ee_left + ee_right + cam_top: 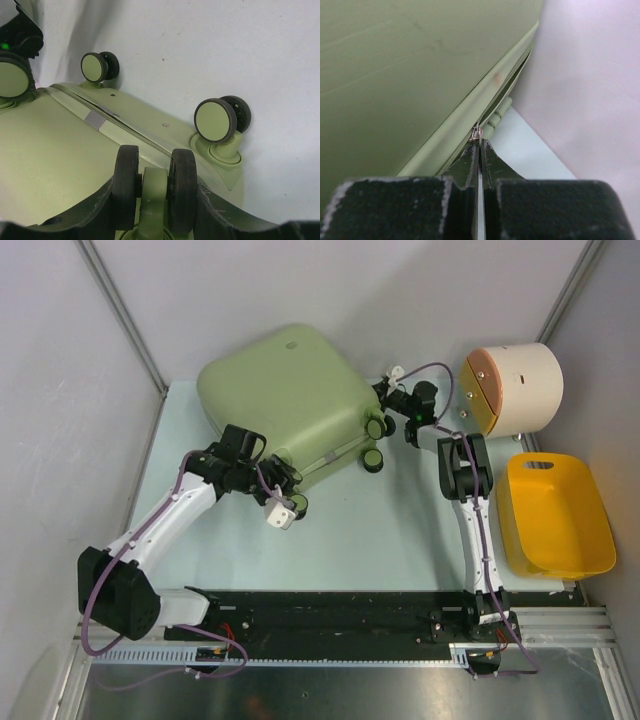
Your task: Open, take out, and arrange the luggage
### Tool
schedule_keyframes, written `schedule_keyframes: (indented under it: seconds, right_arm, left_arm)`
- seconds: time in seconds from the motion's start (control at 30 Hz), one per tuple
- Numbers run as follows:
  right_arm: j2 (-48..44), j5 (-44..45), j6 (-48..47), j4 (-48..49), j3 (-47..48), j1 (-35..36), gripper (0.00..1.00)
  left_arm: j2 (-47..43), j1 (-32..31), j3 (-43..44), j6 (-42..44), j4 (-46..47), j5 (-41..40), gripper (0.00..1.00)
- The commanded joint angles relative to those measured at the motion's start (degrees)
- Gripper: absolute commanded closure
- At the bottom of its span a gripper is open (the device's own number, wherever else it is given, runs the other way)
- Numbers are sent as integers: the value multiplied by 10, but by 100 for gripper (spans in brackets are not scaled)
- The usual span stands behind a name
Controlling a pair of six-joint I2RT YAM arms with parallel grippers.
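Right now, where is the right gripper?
In the top view the right gripper is at the right edge of the luggage, just left of the cream drum; its wrist view shows it pinched on the zipper pull at the seam.

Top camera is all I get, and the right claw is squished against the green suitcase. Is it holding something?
Observer: Yes. The right gripper is shut on the thin metal zipper pull at the luggage seam.
Operator: Is the zip open there?
Observer: Beyond the pull, a narrow dark gap shows along the seam; I cannot tell how far it runs.
Operator: What's the left claw doing?
Observer: The left gripper has its fingers against both sides of a twin wheel, apparently clamping it.
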Motion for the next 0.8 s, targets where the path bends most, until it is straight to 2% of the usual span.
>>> schedule_keyframes:
  seconds: [0.0,0.03,0.1,0.13,0.17,0.2,0.23,0.27,0.3,0.37,0.4,0.43,0.47,0.53,0.6,0.63,0.73,0.77]
  right_arm:
    - [8,101,43,78,58,10,98]
    - [0,95,46,79,46,11,87]
    - [-40,88,43,76,-8,4,77]
    - [-57,88,43,71,-26,-1,63]
    - [-89,88,43,49,-59,-7,56]
    - [-111,89,42,32,-74,-13,49]
    - [-130,87,37,14,-94,-25,38]
    - [-150,87,29,-26,-112,-29,35]
    - [-198,94,18,-48,-154,-31,32]
    - [-245,114,-17,-123,-186,-38,23]
    - [-281,120,-24,-149,-204,-40,21]
    - [-298,123,-32,-175,-208,-44,15]
    - [-312,142,-36,-235,-208,-47,14]
    - [-345,165,-44,-283,-204,-49,12]
    - [-356,187,-48,-353,-186,-52,12]
    - [-355,194,-38,-376,-156,-52,11]
    - [-330,211,6,-451,-98,-52,11]
    - [-321,209,44,-484,-53,-50,12]
  left_arm:
    - [32,43,-29,-14,-135,-130,100]
    - [25,43,-27,-19,-134,-125,100]
    - [21,43,-3,-53,-133,-107,76]
    - [21,43,9,-66,-134,-103,64]
    - [21,43,23,-96,-133,-99,47]
    - [22,43,55,-113,-133,-92,43]
    - [22,43,70,-130,-133,-87,40]
    - [21,43,84,-162,-133,-83,21]
    - [19,43,108,-178,-133,-78,11]
    - [9,43,126,-225,-132,-59,8]
    - [-1,43,139,-239,-131,-50,1]
    - [-7,43,145,-253,-127,-39,0]
    - [-13,43,149,-283,-125,-32,0]
    - [-28,45,166,-319,-112,-16,0]
    - [-37,54,181,-391,-97,-5,0]
    - [-44,62,185,-461,-69,9,0]
    - [-48,115,201,-594,8,31,0]
    - [-47,133,204,-700,30,28,0]
